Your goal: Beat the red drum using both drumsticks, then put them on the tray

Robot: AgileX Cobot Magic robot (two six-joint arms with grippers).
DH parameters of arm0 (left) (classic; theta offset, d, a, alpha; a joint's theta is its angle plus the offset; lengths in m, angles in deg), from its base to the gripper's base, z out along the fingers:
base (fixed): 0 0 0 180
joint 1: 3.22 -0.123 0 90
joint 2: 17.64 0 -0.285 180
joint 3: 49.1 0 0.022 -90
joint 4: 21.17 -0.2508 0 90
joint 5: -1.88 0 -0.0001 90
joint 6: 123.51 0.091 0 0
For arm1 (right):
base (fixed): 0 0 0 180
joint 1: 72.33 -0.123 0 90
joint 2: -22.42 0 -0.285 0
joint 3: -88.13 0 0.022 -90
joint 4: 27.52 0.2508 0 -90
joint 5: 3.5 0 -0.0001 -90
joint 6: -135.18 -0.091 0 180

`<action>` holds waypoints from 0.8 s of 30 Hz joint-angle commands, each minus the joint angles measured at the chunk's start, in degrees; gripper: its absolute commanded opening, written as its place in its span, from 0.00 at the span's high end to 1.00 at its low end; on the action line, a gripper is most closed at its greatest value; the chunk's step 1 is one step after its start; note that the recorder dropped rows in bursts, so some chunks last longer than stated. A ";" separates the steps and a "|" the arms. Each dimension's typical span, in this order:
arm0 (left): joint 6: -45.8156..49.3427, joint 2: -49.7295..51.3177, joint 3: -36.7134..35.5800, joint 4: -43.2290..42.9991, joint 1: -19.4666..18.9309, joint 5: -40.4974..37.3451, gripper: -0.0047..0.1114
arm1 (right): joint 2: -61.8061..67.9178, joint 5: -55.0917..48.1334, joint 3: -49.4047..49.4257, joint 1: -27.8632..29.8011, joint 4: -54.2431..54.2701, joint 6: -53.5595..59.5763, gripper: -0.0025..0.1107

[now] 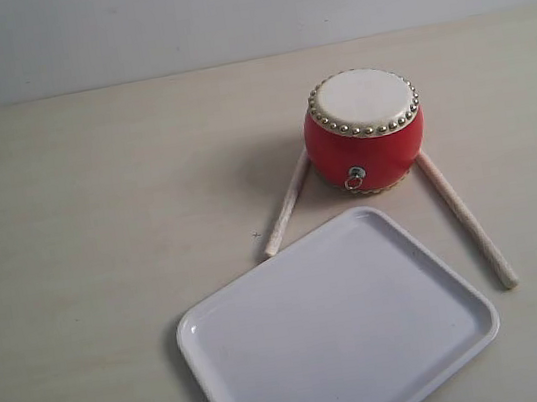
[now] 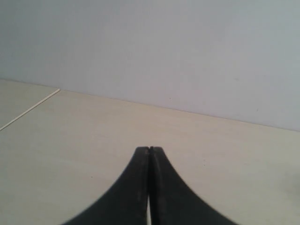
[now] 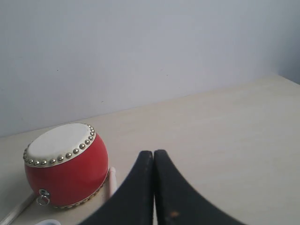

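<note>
The red drum [image 1: 364, 131] stands upright on the pale table, cream skin up, its metal ring facing the tray. One drumstick [image 1: 287, 203] lies slanted on the drum's left, the other drumstick [image 1: 467, 220] on its right, both flat on the table. The white tray [image 1: 336, 330] lies in front of the drum with nothing on it. Neither arm shows in the exterior view. My left gripper [image 2: 149, 149] is shut with nothing in it, over bare table. My right gripper [image 3: 153, 152] is shut and holds nothing, high above the table, well short of the drum [image 3: 63, 164] and drumsticks.
A plain pale wall [image 1: 240, 8] rises behind the table. The table's far edge [image 2: 28, 110] shows in the left wrist view. A corner of the tray [image 3: 44, 222] peeks into the right wrist view.
</note>
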 commanded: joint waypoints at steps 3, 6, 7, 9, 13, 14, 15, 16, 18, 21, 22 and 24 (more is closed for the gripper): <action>-18.45 -0.34 -0.20 2.87 -0.13 7.01 0.96 | -0.38 0.24 0.26 -0.05 -0.09 0.05 0.98; -36.17 -0.34 -0.20 2.98 -0.13 18.08 0.96 | -0.38 0.24 0.26 -0.05 -0.09 0.05 0.98; -38.96 -0.34 -0.20 2.98 -0.13 24.01 0.96 | -0.38 0.24 0.26 -0.05 -0.09 0.05 0.98; -37.49 -0.34 -0.20 2.98 -0.13 30.97 0.96 | -0.38 0.24 0.26 -0.05 -0.09 0.05 0.98; -39.82 -0.34 -0.20 2.98 0.09 37.51 0.96 | -0.38 0.24 0.26 -0.05 -0.09 0.05 0.98; -42.64 -0.34 -0.20 2.98 0.42 37.68 0.96 | -0.38 0.24 0.26 -0.05 -0.09 0.05 0.98; -45.87 -0.34 -0.20 2.98 1.26 37.68 0.96 | -0.38 0.24 0.26 -0.05 -0.09 0.05 0.98; -48.31 -0.34 -0.20 2.83 2.30 37.68 0.96 | -0.38 0.24 0.26 -0.05 -0.09 0.05 0.98; -49.14 -0.34 -0.20 2.83 3.92 37.68 0.96 | -0.38 0.24 0.26 -0.05 -0.09 0.05 0.98; -49.04 -0.34 -0.20 2.95 4.55 37.99 0.96 | -0.38 0.24 0.26 -0.05 -0.09 0.05 0.98; -49.23 -0.34 -0.20 3.66 4.55 38.24 0.96 | -0.38 0.24 0.26 -0.05 -0.09 0.05 0.98; -54.86 -0.34 -0.20 4.11 4.55 37.37 0.96 | -0.38 0.24 0.26 -0.05 -0.09 0.05 0.98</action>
